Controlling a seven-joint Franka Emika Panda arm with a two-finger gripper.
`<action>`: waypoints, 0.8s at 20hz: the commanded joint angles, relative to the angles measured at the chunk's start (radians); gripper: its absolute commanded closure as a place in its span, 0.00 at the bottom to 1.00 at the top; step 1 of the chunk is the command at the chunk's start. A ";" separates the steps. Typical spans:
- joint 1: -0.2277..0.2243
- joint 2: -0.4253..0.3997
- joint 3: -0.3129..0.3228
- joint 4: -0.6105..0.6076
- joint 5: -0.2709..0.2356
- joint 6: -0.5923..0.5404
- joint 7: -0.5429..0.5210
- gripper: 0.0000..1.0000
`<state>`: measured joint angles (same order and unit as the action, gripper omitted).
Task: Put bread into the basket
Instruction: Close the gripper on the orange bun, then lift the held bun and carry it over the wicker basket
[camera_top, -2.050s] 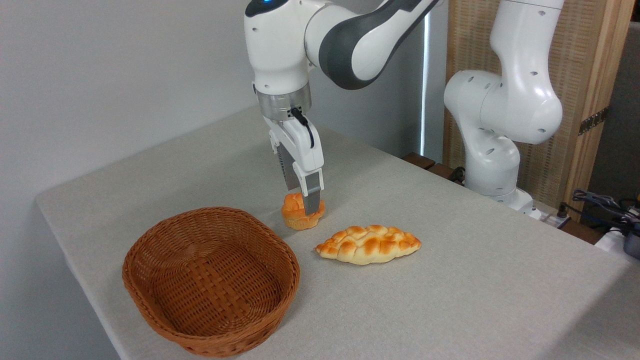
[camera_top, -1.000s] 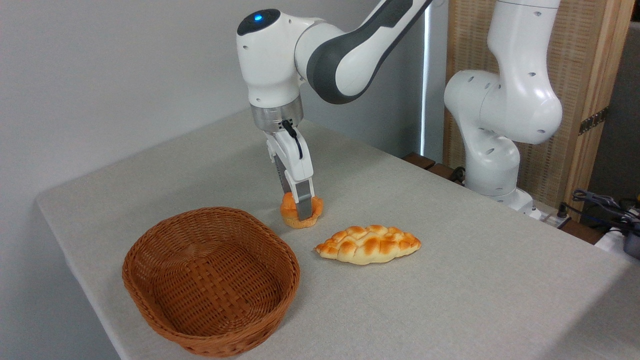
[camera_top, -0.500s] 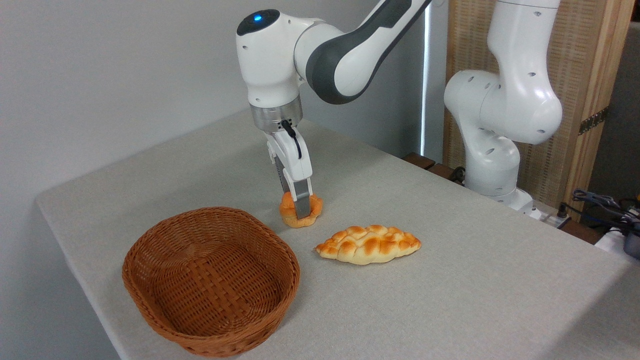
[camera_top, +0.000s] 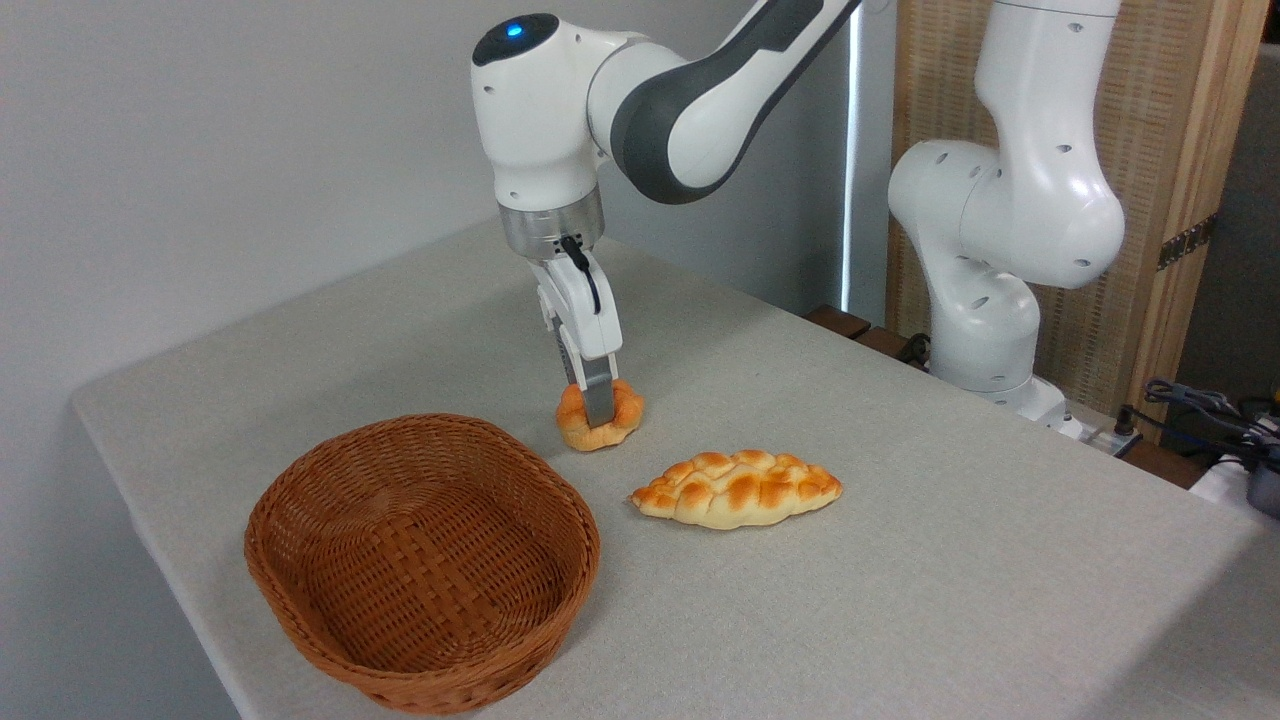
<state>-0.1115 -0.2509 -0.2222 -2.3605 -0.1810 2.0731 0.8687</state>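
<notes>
One finger of the end effector pinching the bread shows; the other seems hidden behind.

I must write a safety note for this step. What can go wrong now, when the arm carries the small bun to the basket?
1. The gripper pinches the soft bun narrowly at its middle; it might slip or rotate out.
2. The bun hangs low, so it could catch the near rim of the basket.
3. A sideways slip might knock the braided loaf nearby.
</notes>
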 joint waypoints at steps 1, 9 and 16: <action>0.007 -0.007 0.036 0.079 -0.006 -0.117 0.073 0.65; 0.009 0.007 0.171 0.286 -0.020 -0.235 0.092 0.65; 0.004 0.133 0.170 0.455 -0.018 -0.220 0.038 0.64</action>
<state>-0.0994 -0.2105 -0.0578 -2.0232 -0.1811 1.8655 0.9422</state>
